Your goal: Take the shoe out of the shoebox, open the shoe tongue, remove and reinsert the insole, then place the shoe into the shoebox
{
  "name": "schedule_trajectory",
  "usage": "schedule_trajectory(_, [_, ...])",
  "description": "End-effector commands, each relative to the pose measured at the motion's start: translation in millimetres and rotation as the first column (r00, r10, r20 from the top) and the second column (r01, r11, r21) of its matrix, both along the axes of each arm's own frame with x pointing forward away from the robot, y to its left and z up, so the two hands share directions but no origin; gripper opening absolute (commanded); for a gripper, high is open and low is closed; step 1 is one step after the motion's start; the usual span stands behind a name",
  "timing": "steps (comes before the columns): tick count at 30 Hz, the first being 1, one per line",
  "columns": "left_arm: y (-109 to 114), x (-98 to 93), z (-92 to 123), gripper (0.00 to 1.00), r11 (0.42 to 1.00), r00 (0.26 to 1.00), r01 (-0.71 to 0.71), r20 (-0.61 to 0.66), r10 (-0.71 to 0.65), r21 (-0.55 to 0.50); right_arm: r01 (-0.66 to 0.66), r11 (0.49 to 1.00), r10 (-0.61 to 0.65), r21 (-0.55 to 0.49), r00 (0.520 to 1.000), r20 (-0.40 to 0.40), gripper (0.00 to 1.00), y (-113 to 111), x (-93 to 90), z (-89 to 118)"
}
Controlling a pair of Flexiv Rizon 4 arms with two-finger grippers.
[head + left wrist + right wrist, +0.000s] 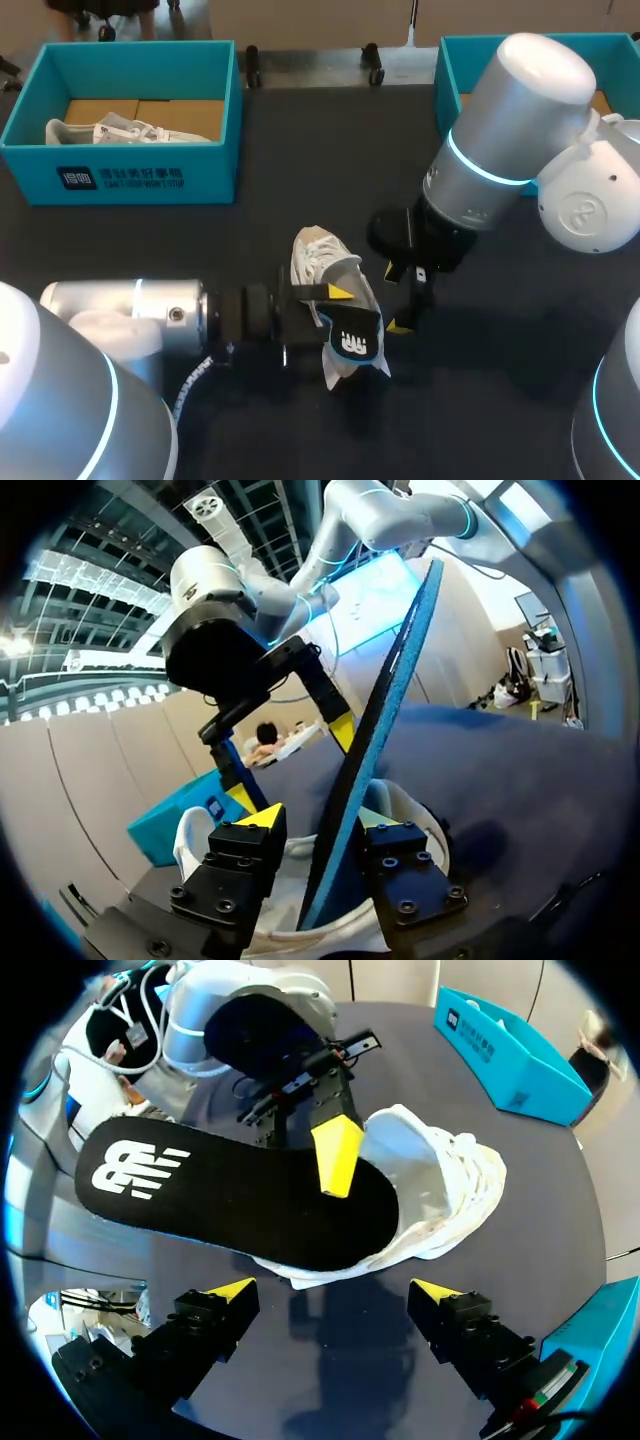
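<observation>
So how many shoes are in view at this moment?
2. One white sneaker lies in the left shoebox; the other sneaker sits mid-table, its insole held by the left gripper. The right shoebox, mostly hidden by the right arm, may hold more.

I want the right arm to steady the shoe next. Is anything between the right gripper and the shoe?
Partly. The insole, clamped in the left gripper, lies across the opening of the shoe and faces the open right gripper. The shoe's laced front shows uncovered beside the insole. A yellow-tipped finger of the left gripper also stands between them.
</observation>
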State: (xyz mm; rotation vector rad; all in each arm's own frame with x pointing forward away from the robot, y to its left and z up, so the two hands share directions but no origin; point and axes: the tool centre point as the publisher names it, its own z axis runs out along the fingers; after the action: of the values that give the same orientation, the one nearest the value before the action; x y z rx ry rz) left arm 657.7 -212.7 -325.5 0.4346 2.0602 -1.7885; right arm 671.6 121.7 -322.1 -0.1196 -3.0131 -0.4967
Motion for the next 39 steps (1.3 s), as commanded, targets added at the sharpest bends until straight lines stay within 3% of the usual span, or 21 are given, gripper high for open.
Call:
schedule_trajectory(1, [-6.2, -10.0, 4.7, 0.40, 0.999, 0.999, -0.030, 0.026, 0.029, 0.019, 0.001, 1.000, -0.001, -0.001, 1.000, 0.002, 1.00, 0.9, -0.6, -1.0])
schedule_trajectory(5, [-12.3, -10.6, 4.1, 0.35, 0.998, 0.997, -0.050, 0.062, 0.047, 0.040, 0.001, 1.000, -0.001, -0.001, 1.000, 0.002, 1.00, 0.9, -0.6, -1.0])
schedule_trajectory(7, [-14.8, -11.3, 2.8, 0.27, 0.997, 0.996, -0.056, 0.074, 0.052, 0.044, 0.001, 1.000, -0.001, -0.001, 1.000, 0.002, 1.00, 0.9, -0.6, -1.0])
schedule_trajectory(8, [-15.4, -11.7, 2.2, 0.19, 0.997, 0.995, -0.058, 0.079, 0.054, 0.042, 0.001, 1.000, -0.001, -0.001, 1.000, 0.002, 1.00, 0.9, -0.6, -1.0])
schedule_trajectory(9, [-15.8, -12.1, 1.5, 0.00, 0.997, 0.995, -0.059, 0.085, 0.056, 0.040, 0.001, 1.000, -0.001, -0.001, 1.000, 0.002, 1.00, 0.9, -0.6, -1.0])
schedule_trajectory(21, [-12.3, -3.0, -4.9, 0.00, 0.990, 0.980, -0.123, 0.165, 0.110, 0.070, 0.001, 1.000, -0.001, -0.001, 1.000, 0.002, 1.00, 0.9, -0.6, -1.0])
schedule_trajectory(32, [-7.1, 24.6, -23.6, 0.00, 0.975, 0.975, -0.181, 0.158, 0.159, 0.133, 0.001, 1.000, -0.001, -0.001, 1.000, 0.002, 1.00, 0.9, -0.6, -1.0])
schedule_trajectory(39, [-5.1, 31.9, -24.6, 0.00, 0.972, 0.973, -0.192, 0.159, 0.170, 0.137, 0.001, 1.000, -0.001, -0.001, 1.000, 0.002, 1.00, 0.9, -0.6, -1.0])
